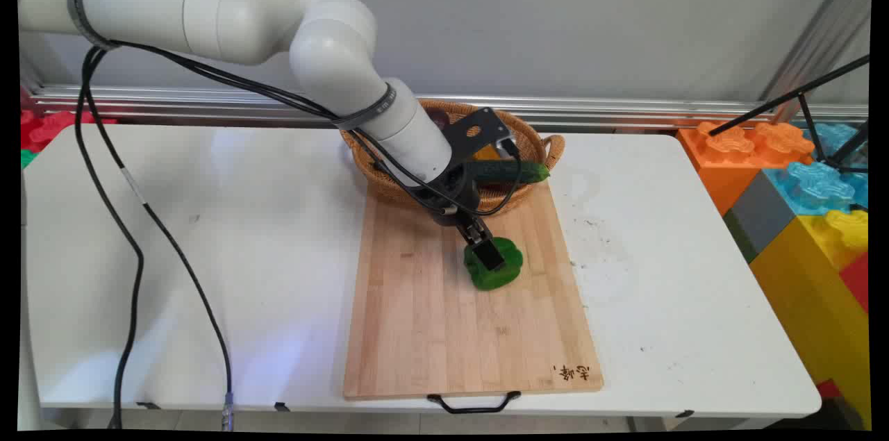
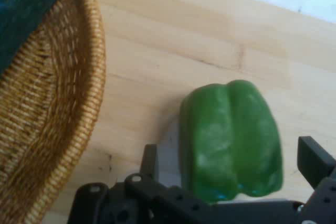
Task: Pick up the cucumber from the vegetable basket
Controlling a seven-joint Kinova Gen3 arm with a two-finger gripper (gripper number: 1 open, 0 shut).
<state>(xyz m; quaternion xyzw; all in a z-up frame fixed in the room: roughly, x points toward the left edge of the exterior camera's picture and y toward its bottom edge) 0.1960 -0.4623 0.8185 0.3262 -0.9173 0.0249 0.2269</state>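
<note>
while the jaws gape wide, green pepper (image 2: 231, 140) sits between them on cutting board (image 1: 430, 316).

A green pepper (image 2: 230, 140) lies on the wooden board (image 2: 173, 61) between the claw's (image 2: 233, 163) spread fingers (image 2: 314, 160); a wicker basket (image 2: 58, 124) sits beside it

Green bell pepper (image 1: 494, 267) lies on its side on the wooden cutting board (image 1: 430, 330), far half, right of centre, glossy and whole. Gripper (image 1: 486, 250) down over it, fingers spread either side.
</note>
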